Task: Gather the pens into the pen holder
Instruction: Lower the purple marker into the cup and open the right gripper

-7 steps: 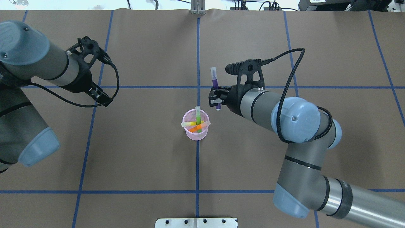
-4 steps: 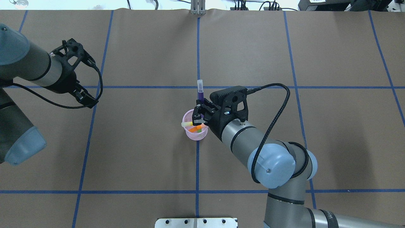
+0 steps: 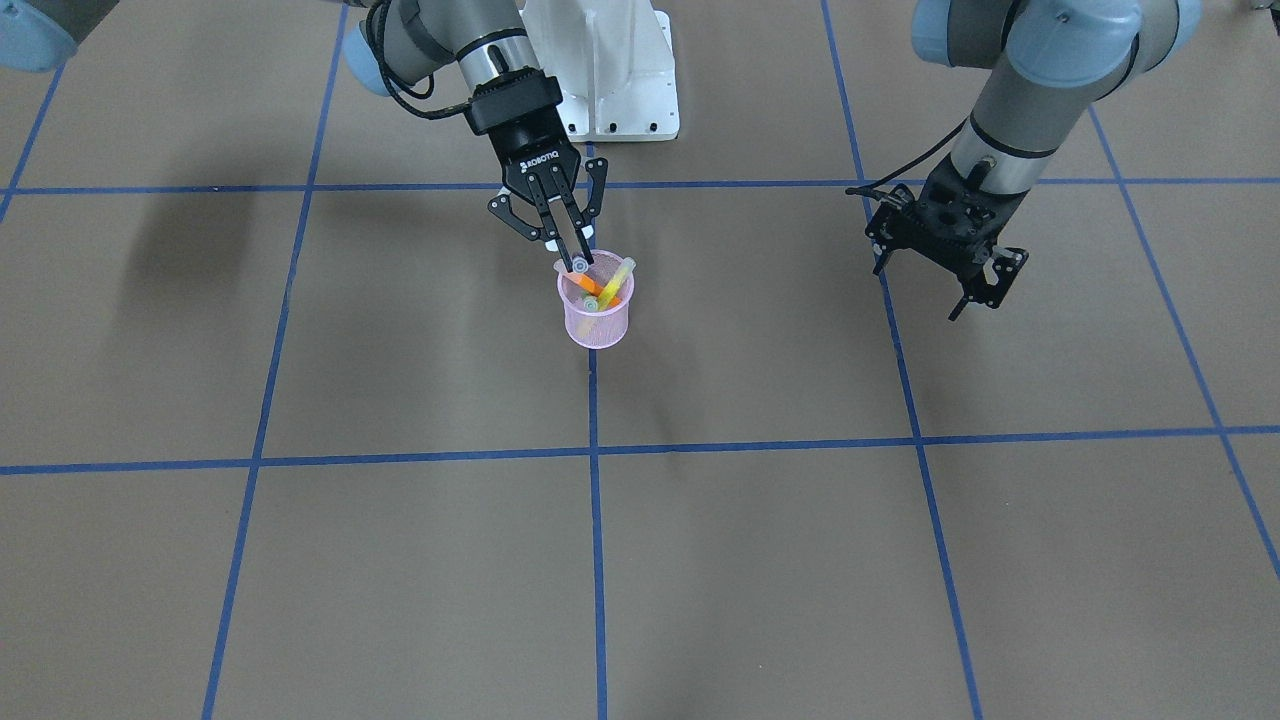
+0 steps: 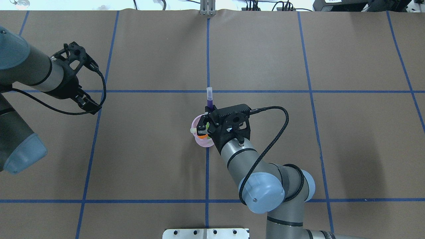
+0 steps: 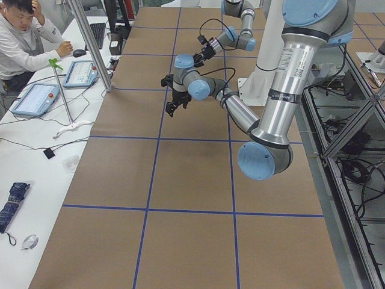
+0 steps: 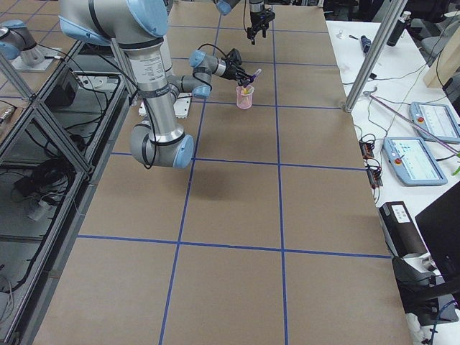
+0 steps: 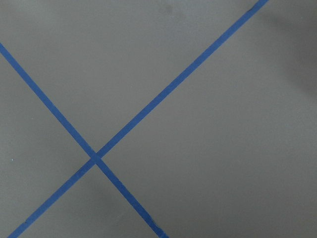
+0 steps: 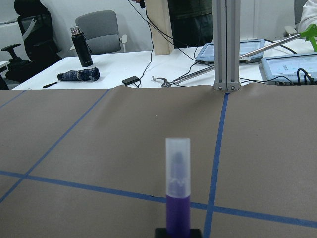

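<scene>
The pink cup point(image 4: 203, 142) stands upright near the middle of the table point(image 4: 298, 149), on the blue tape line point(image 4: 207, 59) that runs away from the robot. Three pens lean inside it. The yellow pen point(image 3: 620, 275) slants towards the robot's left, its cap over the rim. The orange pen point(image 3: 587, 284) slants the other way and crosses it. The green pen point(image 3: 592, 301) points its cap at the front camera.

The right tool point(image 4: 202, 125) hangs directly over the cup's mouth, closed on the purple pen point(image 4: 210, 100). This pen is well tilted, cap on top, and leans strongly away from the robot. The cap and part of the purple barrel rise above the fingers. The lower end is hidden behind the tool, so I cannot tell whether it has entered the cup. In the right wrist view the pen point(image 8: 178, 198) fills the lower centre, blurred, with the table and tape lines behind it.

The left tool point(image 3: 975, 295) hangs well apart from the cup on the robot's left, above bare table beside another tape line. Its fingers stand wide apart with nothing between them. The left wrist view shows only brown table and two crossing tape lines.

A person point(image 5: 24, 42) sits at a side desk point(image 5: 36, 120) in the left side view.
</scene>
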You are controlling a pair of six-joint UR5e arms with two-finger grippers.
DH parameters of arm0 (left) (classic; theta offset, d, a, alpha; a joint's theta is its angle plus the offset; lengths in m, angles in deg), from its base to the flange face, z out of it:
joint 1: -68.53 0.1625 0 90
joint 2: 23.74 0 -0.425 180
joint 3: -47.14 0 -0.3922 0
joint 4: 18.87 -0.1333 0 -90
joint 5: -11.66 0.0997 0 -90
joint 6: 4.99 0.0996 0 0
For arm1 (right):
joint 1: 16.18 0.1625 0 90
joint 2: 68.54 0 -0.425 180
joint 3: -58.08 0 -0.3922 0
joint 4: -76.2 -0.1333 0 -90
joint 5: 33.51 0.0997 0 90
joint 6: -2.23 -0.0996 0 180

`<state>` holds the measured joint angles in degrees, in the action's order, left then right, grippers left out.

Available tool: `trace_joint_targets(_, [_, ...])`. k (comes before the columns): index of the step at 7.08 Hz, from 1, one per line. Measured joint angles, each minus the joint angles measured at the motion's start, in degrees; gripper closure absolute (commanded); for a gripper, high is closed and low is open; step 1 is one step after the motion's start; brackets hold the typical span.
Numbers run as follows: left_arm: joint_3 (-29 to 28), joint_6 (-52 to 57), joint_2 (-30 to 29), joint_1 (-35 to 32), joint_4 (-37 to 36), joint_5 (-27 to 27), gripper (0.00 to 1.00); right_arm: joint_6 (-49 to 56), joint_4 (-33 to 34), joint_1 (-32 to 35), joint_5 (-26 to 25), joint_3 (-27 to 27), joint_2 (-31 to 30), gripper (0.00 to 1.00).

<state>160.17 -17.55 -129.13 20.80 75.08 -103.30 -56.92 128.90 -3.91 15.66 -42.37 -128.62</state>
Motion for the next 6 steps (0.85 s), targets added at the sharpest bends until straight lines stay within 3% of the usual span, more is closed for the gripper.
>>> trace_joint_targets(3, [-0.06, 0.00, -0.03, 0.01, 0.00, 0.00, 0.00, 0.16, 0.09, -0.73, -0.45, 0.57, 0.13, 1.00])
trace_joint_targets(6, [-0.14, 0.00, -0.08, -0.04, 0.02, 0.00, 0.00, 0.66, 0.12, -1.51, -0.41, 0.60, 0.09, 0.85])
